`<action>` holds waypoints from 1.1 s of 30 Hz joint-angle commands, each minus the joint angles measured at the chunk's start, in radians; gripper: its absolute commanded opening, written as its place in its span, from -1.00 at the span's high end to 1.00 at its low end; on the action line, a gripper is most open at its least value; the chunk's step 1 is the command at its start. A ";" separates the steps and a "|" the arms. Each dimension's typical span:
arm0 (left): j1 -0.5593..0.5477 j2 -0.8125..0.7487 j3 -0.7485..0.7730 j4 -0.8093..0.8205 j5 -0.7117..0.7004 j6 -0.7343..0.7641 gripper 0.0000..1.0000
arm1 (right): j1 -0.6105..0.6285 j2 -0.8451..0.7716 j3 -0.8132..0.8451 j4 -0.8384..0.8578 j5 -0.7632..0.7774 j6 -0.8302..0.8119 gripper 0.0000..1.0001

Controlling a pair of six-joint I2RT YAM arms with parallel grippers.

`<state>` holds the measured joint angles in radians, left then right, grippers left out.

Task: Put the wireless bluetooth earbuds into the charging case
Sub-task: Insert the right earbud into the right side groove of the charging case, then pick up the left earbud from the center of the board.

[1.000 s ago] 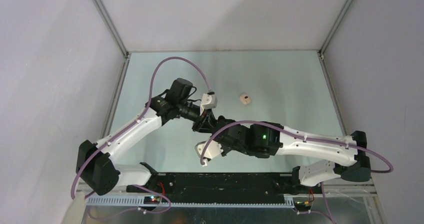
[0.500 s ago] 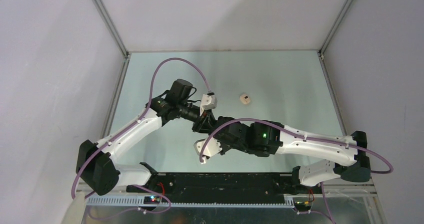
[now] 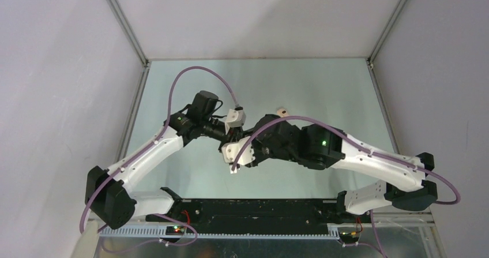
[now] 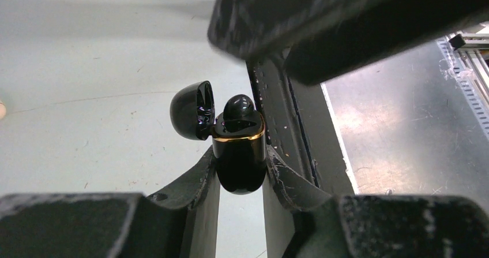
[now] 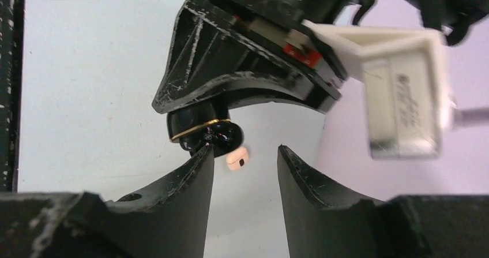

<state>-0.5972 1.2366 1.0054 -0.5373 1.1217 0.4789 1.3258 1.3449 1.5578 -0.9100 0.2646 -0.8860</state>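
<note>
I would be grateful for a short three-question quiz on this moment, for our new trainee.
1. True or false: the black charging case lies loose, with nothing gripping it.
2. Multiple choice: the case's lid is A) shut, B) hinged open to one side, C) detached.
3. Short answer: what sits in the case's opening, above its gold rim?

Key
1. False: the left fingers are clamped on its two sides.
2. B.
3. A black earbud.
</note>
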 commanded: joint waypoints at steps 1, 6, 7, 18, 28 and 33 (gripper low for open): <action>0.022 -0.048 -0.010 0.012 0.066 0.026 1.00 | -0.029 -0.034 0.104 -0.074 -0.109 0.052 0.02; 0.067 -0.107 0.004 -0.009 0.075 0.043 1.00 | -0.107 -0.090 0.130 -0.093 -0.255 0.084 -0.05; 0.076 -0.134 0.008 -0.017 0.075 0.054 1.00 | -0.157 -0.113 0.129 -0.087 -0.286 0.088 -0.09; 0.354 -0.334 0.044 -0.037 0.094 0.050 1.00 | -0.463 -0.023 0.076 0.163 -0.531 0.236 -0.70; 0.630 -0.370 0.121 -0.204 0.155 0.180 1.00 | -0.685 0.430 0.271 0.364 -0.830 0.701 -0.77; 0.754 -0.389 0.070 -0.152 0.226 0.133 1.00 | -0.687 0.672 0.413 0.406 -0.955 0.919 -0.63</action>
<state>0.0887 0.8730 1.0904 -0.7181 1.2541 0.6201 0.6289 1.8778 1.8515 -0.5770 -0.5350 -0.2001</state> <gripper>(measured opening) 0.318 0.845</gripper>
